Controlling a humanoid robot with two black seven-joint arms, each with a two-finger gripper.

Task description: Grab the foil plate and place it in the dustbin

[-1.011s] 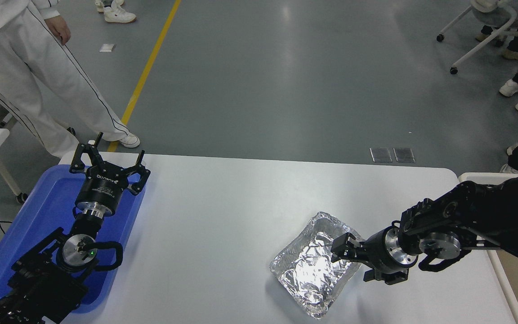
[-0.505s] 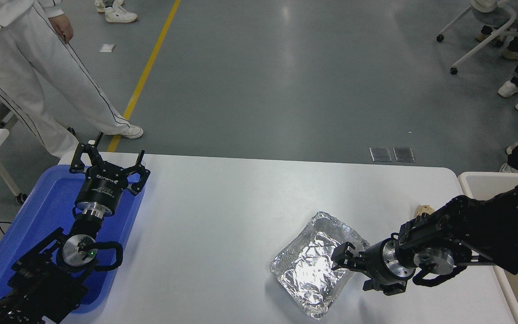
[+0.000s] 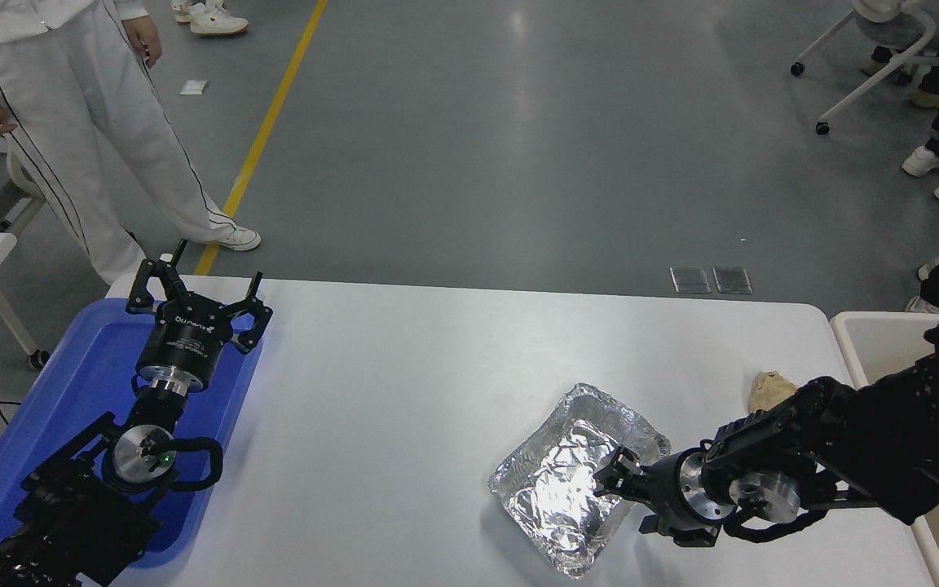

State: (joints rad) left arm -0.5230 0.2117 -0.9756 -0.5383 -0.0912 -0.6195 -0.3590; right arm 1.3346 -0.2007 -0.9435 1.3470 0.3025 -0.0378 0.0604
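Head view: looking down and forward over a white counter (image 3: 437,367), grey floor beyond.
Foil plate (image 3: 567,481): shiny crinkled silver tray, flat on the counter at about 5 o'clock from its middle, turned diagonally, raised rim up.
Right gripper (image 3: 610,479): entering from 3 o'clock, wrist low and pointing nearly straight down, tip over the plate's right-hand rim, one finger apparently inside the tray.
Right jaws: partly open, astride or just beside the rim; not clearly pinching foil yet, contact too small to confirm.
Left gripper (image 3: 192,303): parked at 9 o'clock above the blue tray (image 3: 70,408), jaws spread wide, holding nothing.
Paper ball (image 3: 767,390): small tan crumple at 2 o'clock from the plate, near the right arm, apart from the plate.
Dustbin (image 3: 861,338): cream rim showing at the counter's right edge, 3 o'clock, mostly hidden behind the right arm.
Person (image 3: 94,122): white clothing, standing past the far left corner at 11 o'clock; more feet and a chair at 1 o'clock.
Step in hand: likely seating the rim between the jaws before closing.
Doing it well: slide one finger fully under or outside the rolled rim and the other inside, then close gently; thin foil will probably crumple or tear if squeezed hard.
Lift advice: raise straight up before swinging toward 3 o'clock, keeping clear of the paper ball and above the bin's rim.
Risk: shallow bite may let the plate slip or pivot.
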